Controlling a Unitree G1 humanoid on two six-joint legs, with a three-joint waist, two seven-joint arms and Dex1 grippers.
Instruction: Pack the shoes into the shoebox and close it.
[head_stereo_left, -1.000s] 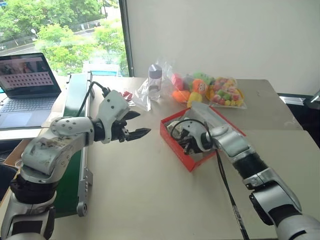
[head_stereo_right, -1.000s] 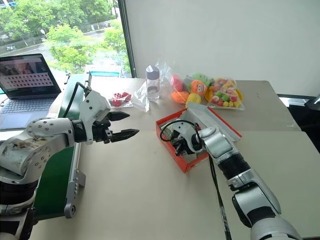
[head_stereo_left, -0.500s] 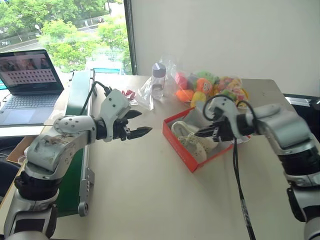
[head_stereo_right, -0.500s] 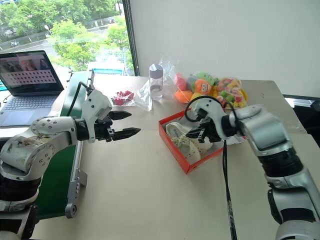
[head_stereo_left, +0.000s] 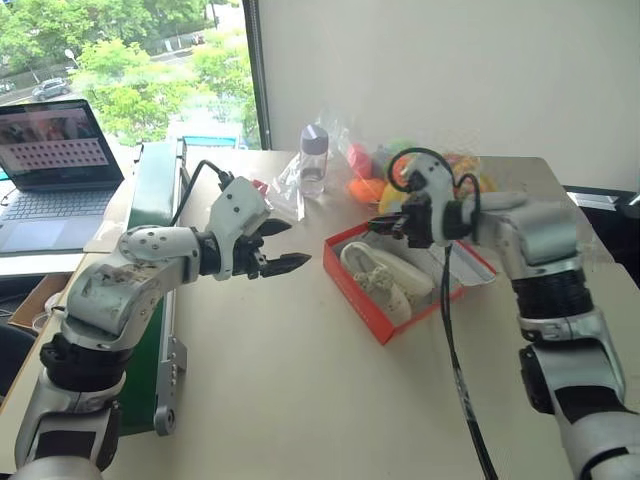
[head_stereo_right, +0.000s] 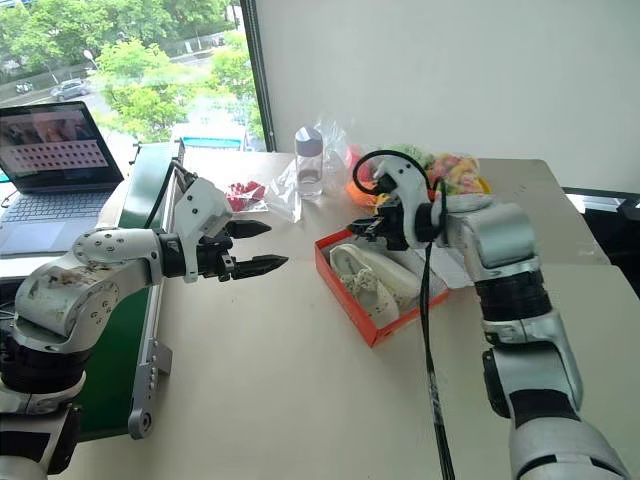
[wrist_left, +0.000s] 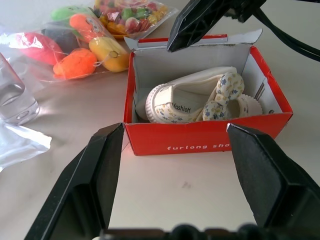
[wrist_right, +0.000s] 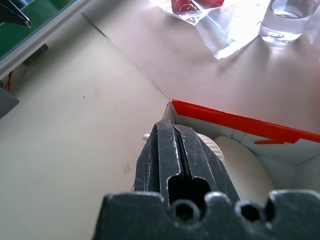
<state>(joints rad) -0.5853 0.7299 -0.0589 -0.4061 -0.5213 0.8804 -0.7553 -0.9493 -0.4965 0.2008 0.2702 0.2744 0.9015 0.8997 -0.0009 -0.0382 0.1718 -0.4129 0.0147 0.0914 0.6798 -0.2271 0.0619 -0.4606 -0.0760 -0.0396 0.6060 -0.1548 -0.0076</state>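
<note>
The red-orange shoebox (head_stereo_left: 362, 301) stands open on the table, right of centre, with its lid (head_stereo_left: 470, 262) folded back on the far right side. Both cream shoes (head_stereo_left: 386, 276) lie inside it, side by side; the left wrist view shows them (wrist_left: 186, 101) behind the box's red front wall. My right gripper (head_stereo_left: 374, 224) is shut and empty, hovering above the box's far end. In its own view, its fingertips (wrist_right: 169, 134) are over the box corner. My left gripper (head_stereo_left: 293, 244) is open and holds nothing. It hangs above the table to the left of the box, pointing at it.
Behind the box are bags of colourful plush toys (head_stereo_left: 372, 172), a clear bottle (head_stereo_left: 313, 160) and a small bag of red items (head_stereo_right: 240, 195). A green conveyor (head_stereo_left: 152, 200) runs along the table's left edge, with a laptop (head_stereo_left: 55, 150) beyond it.
My right gripper has lifted out of the shoebox and now hovers above its far end, leaving the shoes inside. The left gripper has kept its place.
</note>
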